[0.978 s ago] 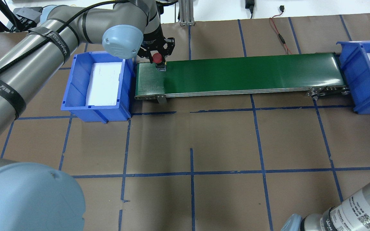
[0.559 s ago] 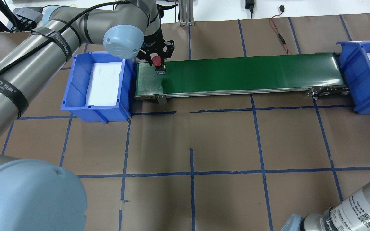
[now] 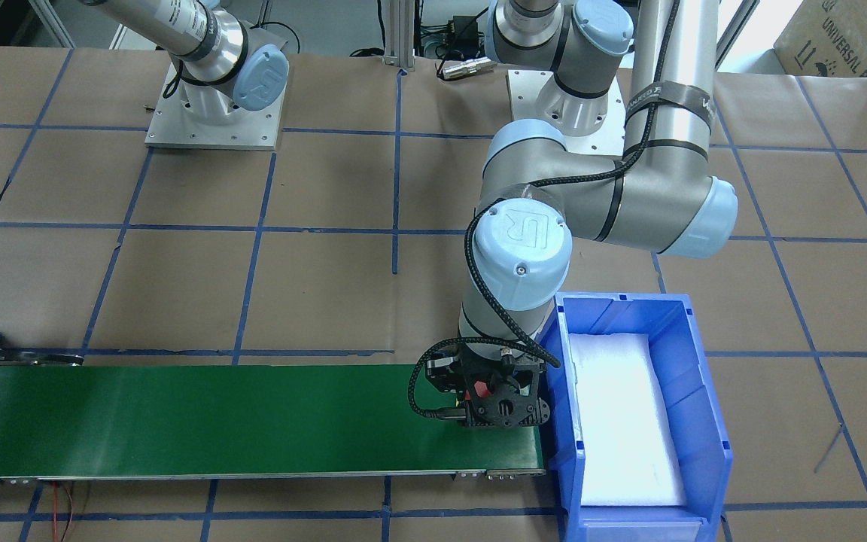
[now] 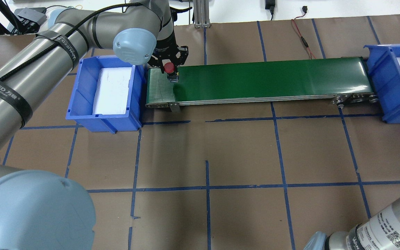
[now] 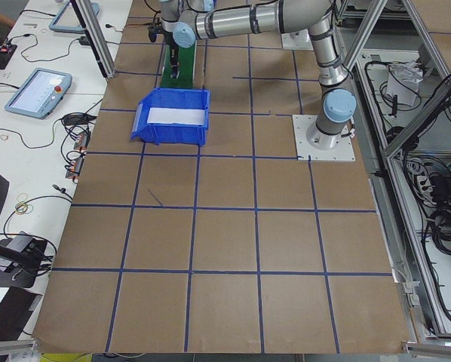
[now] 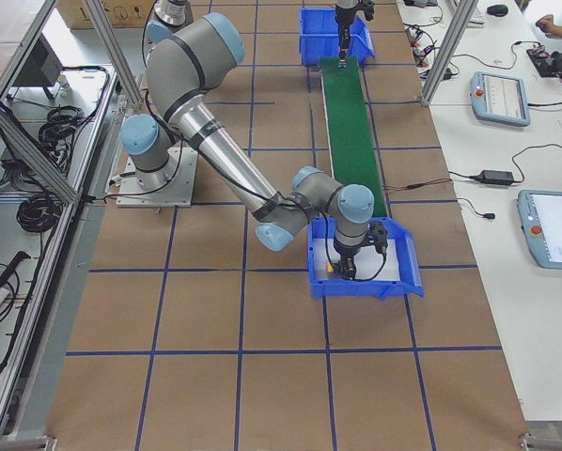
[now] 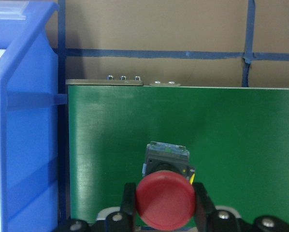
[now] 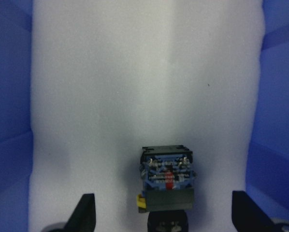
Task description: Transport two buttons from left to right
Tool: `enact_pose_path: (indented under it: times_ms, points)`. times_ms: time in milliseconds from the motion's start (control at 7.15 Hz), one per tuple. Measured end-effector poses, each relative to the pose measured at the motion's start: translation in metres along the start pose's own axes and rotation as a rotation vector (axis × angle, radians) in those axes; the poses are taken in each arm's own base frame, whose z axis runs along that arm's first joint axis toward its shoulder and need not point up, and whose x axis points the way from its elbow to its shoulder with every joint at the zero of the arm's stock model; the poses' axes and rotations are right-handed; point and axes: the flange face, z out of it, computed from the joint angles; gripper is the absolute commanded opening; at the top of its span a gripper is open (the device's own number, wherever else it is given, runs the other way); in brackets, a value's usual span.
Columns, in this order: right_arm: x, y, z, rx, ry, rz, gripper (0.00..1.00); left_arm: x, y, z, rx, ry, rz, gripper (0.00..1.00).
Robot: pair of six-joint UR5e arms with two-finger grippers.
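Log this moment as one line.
left tool: shut on red-capped push button over left end of green conveyor belt | right tool: open above yellow-capped push button in blue plastic bin

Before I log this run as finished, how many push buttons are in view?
2. The red-capped button is in the left claw over the green belt; the other button lies on foam in the right blue bin, inside the open right claw.

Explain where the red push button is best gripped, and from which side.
Grip the red push button just under its mushroom cap, from straight above. It is upright, cap up, over the green conveyor belt; the wide cap overhangs the body, so fingers likely hold. The left gripper flanks it there.
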Motion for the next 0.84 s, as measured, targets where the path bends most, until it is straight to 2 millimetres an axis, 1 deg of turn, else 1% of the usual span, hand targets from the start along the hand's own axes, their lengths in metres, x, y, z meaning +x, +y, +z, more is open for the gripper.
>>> enact_pose_path:
  times_ms: [140,280,419,559,699,839]
  points:
    - [-0.002,0.002,-0.017,0.004,0.004,-0.001,1.00,0.000,0.001,0.002,-0.008,-0.002,0.000,0.34]
    - [-0.006,0.006,-0.041,0.004,0.004,0.000,1.00,0.000,0.001,0.003,-0.015,-0.004,0.000,0.34]
    - [-0.015,0.010,-0.070,0.004,0.003,-0.002,1.00,-0.001,0.002,0.004,-0.021,-0.006,0.000,0.34]
    - [-0.033,0.011,-0.099,0.006,0.004,-0.016,1.00,-0.001,0.003,0.004,-0.027,-0.007,0.001,0.34]
    - [-0.062,0.009,-0.121,0.012,0.006,-0.047,1.00,-0.001,0.003,0.005,-0.033,-0.009,0.001,0.42]
    - [-0.095,0.009,-0.135,0.016,0.005,-0.077,1.00,-0.001,0.004,0.005,-0.035,-0.010,0.002,0.80]
